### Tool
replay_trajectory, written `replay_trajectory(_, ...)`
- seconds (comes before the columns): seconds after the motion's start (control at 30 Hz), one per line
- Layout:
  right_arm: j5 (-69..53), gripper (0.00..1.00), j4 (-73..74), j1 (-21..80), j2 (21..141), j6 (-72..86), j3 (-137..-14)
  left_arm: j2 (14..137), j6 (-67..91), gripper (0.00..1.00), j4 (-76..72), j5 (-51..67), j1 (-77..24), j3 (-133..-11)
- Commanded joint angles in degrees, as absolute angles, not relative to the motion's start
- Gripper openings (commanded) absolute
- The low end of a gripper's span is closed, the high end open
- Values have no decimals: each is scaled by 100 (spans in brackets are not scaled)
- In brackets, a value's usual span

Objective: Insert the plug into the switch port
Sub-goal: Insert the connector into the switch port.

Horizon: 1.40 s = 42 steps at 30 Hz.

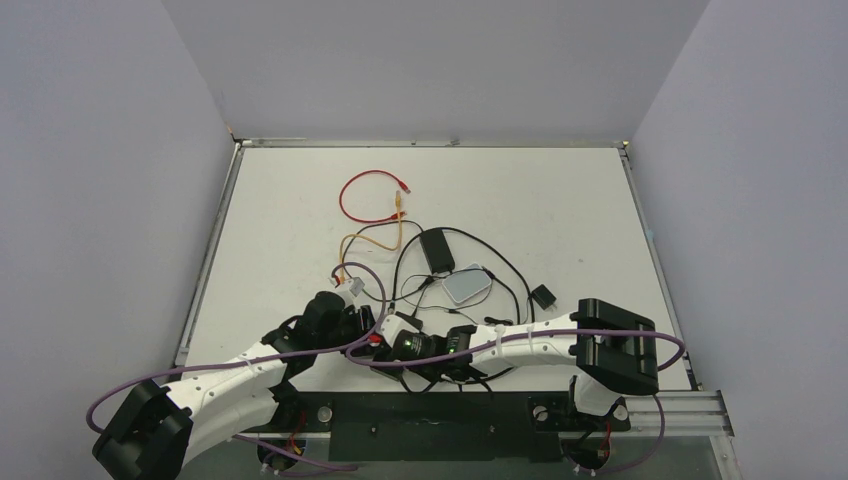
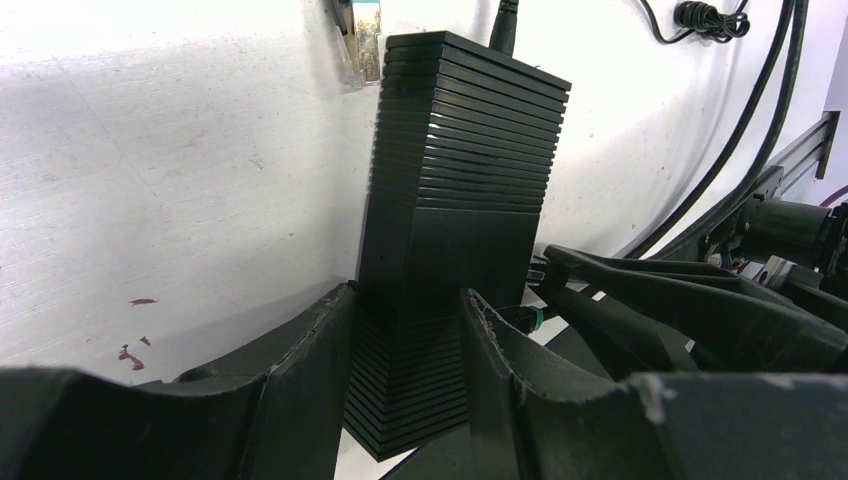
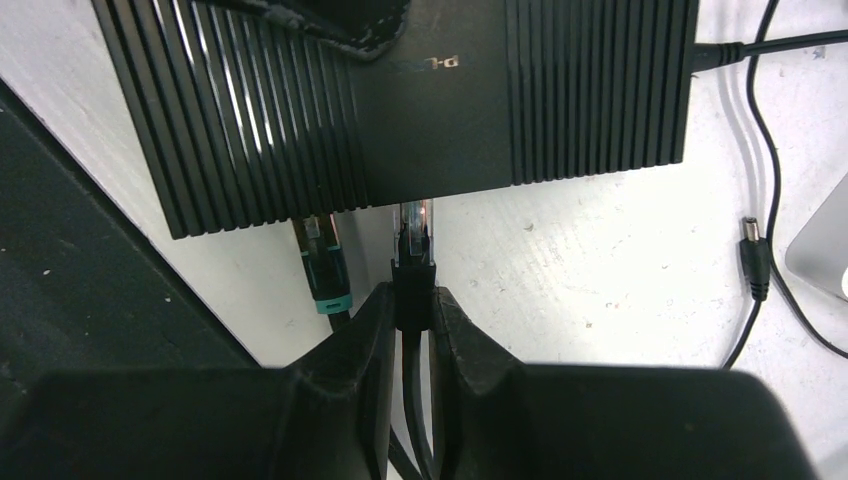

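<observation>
Pinching plug (image 3: 415,240) in R gripper (image 3: 412,305), tip at switch (image 3: 430,100) edge; L gripper (image 2: 405,310) part open around switch.

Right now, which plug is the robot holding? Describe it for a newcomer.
Find the black ribbed box across the top of the right wrist view. Two plugs reach its near edge; the plug at the middle is pinched by the right gripper. Clear tip, black boot, unlike the teal-booted plug beside it.

The clear-tipped, black-booted plug (image 3: 413,228) is pointing at the flat, ribbed black switch (image 3: 560,90), tip meeting its edge (depth hidden).
</observation>
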State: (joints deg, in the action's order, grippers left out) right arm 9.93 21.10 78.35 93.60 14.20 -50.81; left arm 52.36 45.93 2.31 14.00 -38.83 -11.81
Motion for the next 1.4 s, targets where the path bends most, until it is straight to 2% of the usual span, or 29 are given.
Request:
replay_trajectory(0.0, 1234, 0, 1955, 7757, 9421, 1498, -5308, 5185, 4500, 39, -145, 1559, -3887, -1217)
replay_trajectory(0.47, 1007, 0, 1908, 7879, 9600, 1424, -5492, 5352, 4492, 39, -257, 1572, -3891, -1226)
replay_trajectory(1.03, 1519, 0, 1843, 7909, 9104, 1558, -5387, 5507, 4434, 39, -340, 1599, -3892, -1232)
replay_trajectory(1.37, 1396, 0, 1557, 7909, 9296, 1582, -5378, 5501, 4449, 39, -388, 1701, -3887, -1202)
